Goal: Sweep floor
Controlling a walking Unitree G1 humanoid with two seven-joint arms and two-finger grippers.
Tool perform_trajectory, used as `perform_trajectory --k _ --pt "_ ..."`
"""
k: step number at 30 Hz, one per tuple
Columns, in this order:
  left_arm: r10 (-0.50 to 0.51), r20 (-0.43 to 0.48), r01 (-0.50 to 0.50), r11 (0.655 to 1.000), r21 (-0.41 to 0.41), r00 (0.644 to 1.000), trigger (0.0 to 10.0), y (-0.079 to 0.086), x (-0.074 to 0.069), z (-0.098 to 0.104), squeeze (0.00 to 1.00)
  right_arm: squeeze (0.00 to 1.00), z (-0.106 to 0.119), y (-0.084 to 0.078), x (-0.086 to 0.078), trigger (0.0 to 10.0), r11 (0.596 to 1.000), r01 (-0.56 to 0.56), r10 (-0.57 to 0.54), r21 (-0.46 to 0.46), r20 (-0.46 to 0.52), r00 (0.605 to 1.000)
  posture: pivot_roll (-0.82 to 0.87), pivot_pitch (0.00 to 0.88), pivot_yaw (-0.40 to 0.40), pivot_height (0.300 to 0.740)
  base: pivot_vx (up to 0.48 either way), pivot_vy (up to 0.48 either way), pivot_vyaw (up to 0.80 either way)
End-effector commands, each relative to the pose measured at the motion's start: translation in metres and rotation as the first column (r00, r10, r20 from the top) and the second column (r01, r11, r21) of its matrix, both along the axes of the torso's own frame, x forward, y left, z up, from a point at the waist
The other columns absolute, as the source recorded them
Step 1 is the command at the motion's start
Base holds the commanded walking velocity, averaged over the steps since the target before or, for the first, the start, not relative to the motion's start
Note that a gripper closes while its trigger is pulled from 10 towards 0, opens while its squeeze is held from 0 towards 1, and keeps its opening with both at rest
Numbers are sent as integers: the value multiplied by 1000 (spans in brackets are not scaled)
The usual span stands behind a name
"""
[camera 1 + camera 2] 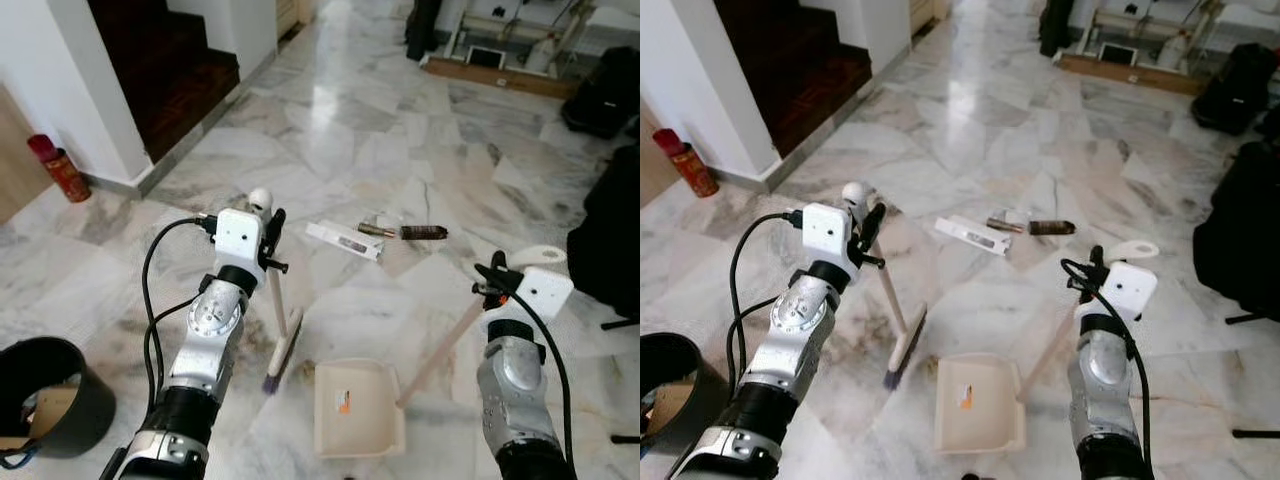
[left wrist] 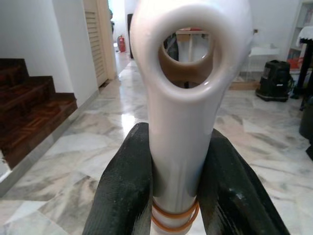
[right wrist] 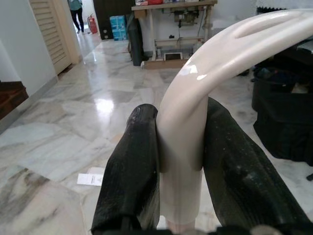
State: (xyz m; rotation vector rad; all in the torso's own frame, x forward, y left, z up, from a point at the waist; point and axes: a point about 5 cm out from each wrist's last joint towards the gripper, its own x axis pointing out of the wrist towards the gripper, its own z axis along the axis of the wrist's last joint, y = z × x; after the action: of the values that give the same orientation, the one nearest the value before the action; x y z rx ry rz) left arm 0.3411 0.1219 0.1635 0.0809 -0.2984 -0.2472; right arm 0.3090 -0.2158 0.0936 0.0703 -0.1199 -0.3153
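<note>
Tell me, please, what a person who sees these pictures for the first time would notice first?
First, the two silver arms with their tools: the left gripper is shut on the broom handle, bristles on the marble floor, and the right gripper is shut on the dustpan handle. The cream dustpan lies on the floor between the arms. Just beyond it lie a white strip and a dark tube, litter not yet swept.

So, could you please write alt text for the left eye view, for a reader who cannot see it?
On a marble floor, the left gripper clamps a cream broom and the right gripper clamps the handle of a cream dustpan resting beside the bristles. Beyond them lie a white packet and a dark tube; a black bin stands at left.
</note>
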Motion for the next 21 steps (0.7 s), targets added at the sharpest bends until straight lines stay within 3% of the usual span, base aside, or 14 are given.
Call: perform_trajectory --k 1,12,15,21 --pt "-6 41 6 1000 1 999 10000 -3 0 9 0 0 7 -2 2 10000 1000 10 -11 6 29 1000 65 118 -33 740 0 0 0" --pt "4 47 -4 1000 -1 999 10000 -3 1 11 0 0 7 -2 3 10000 1000 4 -4 23 24 1000 60 140 -32 740 0 0 0" --pt "5 46 -5 1000 -2 999 10000 -3 0 11 0 0 6 -1 3 10000 1000 -5 4 21 21 1000 61 143 -34 740 0 0 -729" --pt "14 45 -14 1000 -2 999 10000 -2 0 10 0 0 9 0 2 10000 1000 -8 8 13 44 999 62 143 -34 740 262 0 -77"
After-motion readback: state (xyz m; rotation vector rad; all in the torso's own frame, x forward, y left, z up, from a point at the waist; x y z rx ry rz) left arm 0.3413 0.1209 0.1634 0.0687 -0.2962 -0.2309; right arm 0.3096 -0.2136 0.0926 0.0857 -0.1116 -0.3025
